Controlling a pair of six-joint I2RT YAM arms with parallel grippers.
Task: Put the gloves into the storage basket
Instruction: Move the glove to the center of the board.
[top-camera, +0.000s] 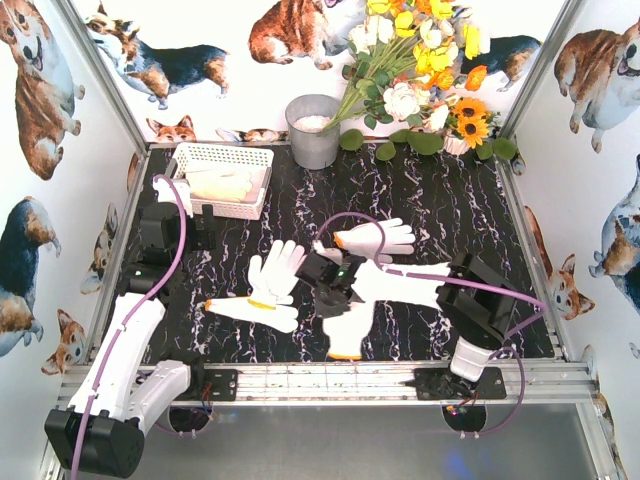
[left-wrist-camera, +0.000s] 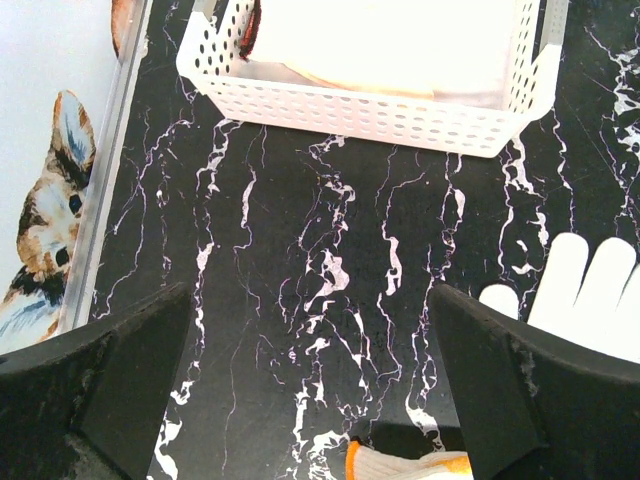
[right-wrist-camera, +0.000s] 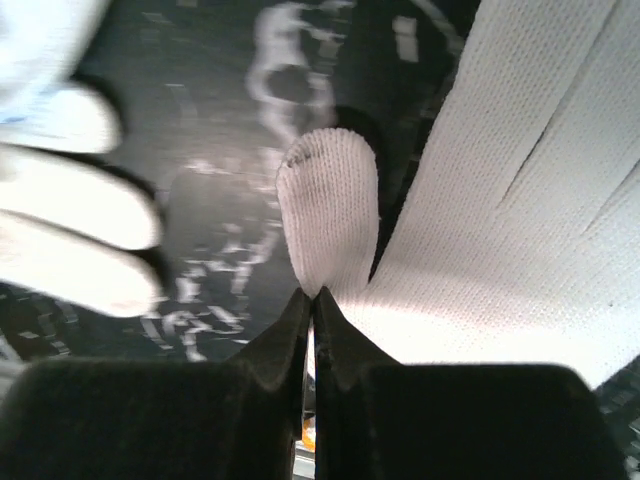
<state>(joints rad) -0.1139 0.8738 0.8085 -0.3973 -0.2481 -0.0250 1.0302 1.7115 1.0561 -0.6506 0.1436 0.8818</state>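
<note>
Mid-bench, the right hand (right-wrist-camera: 312, 298) gripped a glove (right-wrist-camera: 500, 200), shut on a seemingly thin fold; lifting could shake it loose.

White knit gloves (top-camera: 275, 270) with orange cuffs, white lattice basket (top-camera: 222, 150), black white-veined table (top-camera: 440, 200), grey bucket (top-camera: 312, 135)

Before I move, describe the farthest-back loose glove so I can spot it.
Start at the flowers, back right. Come toward the arms across the black table to the first glove. Its fingers point right, orange cuff left; every other loose glove lies nearer the arms.
</note>
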